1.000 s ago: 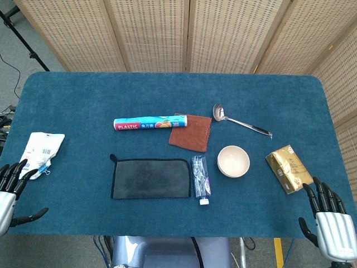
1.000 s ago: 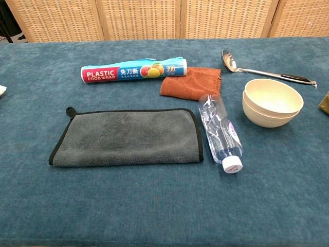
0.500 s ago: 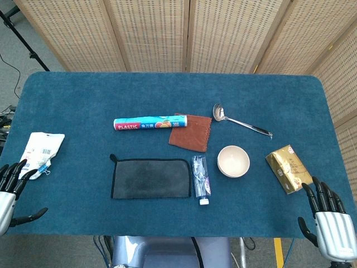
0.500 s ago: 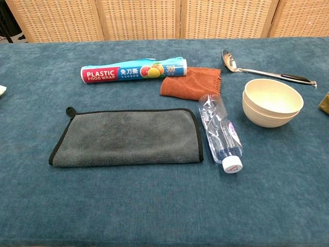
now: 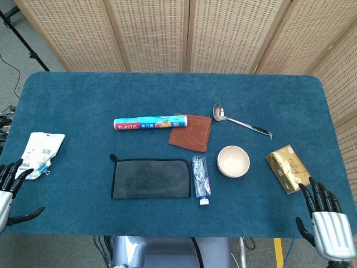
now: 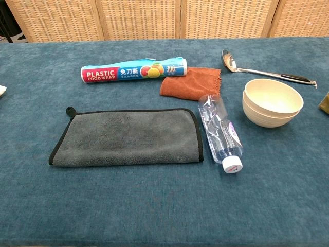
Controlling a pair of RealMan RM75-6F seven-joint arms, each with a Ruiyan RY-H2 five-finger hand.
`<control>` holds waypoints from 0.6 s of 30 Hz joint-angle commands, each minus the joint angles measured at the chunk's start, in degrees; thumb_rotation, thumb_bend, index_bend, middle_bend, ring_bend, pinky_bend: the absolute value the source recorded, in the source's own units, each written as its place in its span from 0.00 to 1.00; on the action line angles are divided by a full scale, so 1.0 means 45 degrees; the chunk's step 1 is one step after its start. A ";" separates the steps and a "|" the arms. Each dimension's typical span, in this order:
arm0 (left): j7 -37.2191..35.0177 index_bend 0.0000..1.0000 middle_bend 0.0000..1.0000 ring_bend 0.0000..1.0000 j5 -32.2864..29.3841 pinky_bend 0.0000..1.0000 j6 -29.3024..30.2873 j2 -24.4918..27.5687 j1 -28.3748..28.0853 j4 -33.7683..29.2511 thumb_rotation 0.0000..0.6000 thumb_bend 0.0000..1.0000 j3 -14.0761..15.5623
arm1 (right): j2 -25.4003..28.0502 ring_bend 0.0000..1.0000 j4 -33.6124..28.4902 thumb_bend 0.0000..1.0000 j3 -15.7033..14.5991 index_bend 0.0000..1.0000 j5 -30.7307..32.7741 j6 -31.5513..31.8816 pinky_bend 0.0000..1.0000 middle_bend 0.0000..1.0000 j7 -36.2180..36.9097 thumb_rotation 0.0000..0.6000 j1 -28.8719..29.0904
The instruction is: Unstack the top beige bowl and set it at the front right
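Two beige bowls [image 5: 233, 161] [image 6: 272, 102] sit stacked, one inside the other, right of the table's middle. My right hand [image 5: 323, 223] shows in the head view at the front right corner, fingers spread, holding nothing, well clear of the bowls. My left hand [image 5: 6, 190] shows at the front left edge, fingers apart and empty. Neither hand appears in the chest view.
A gold packet [image 5: 287, 167] lies right of the bowls, a ladle [image 5: 241, 121] behind them. A plastic bottle [image 6: 221, 135], grey cloth [image 6: 126, 137], brown cloth [image 6: 191, 82] and plastic wrap roll [image 6: 133, 72] lie to the left. A white bag [image 5: 40, 152] rests far left.
Both hands have shifted slightly to the left. The bowls and other objects have not moved.
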 commanded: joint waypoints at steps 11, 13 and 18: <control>0.0057 0.17 0.00 0.00 -0.0050 0.00 0.0022 0.0045 0.0016 -0.0099 0.72 0.00 -0.0038 | -0.0109 0.00 0.0159 0.36 0.0035 0.10 0.0086 -0.0260 0.13 0.00 0.0161 1.00 0.0176; 0.0033 0.17 0.00 0.00 -0.0053 0.00 0.0042 0.0060 0.0023 -0.0106 0.72 0.00 -0.0046 | -0.0209 0.00 0.0203 0.36 0.0088 0.10 0.0103 -0.0408 0.13 0.00 0.0201 1.00 0.0298; -0.0039 0.17 0.00 0.00 -0.0007 0.00 0.0061 0.0097 0.0032 -0.0149 0.72 0.00 -0.0028 | -0.0524 0.00 0.0220 0.36 0.0397 0.10 0.0712 -0.1319 0.13 0.00 0.0060 1.00 0.0896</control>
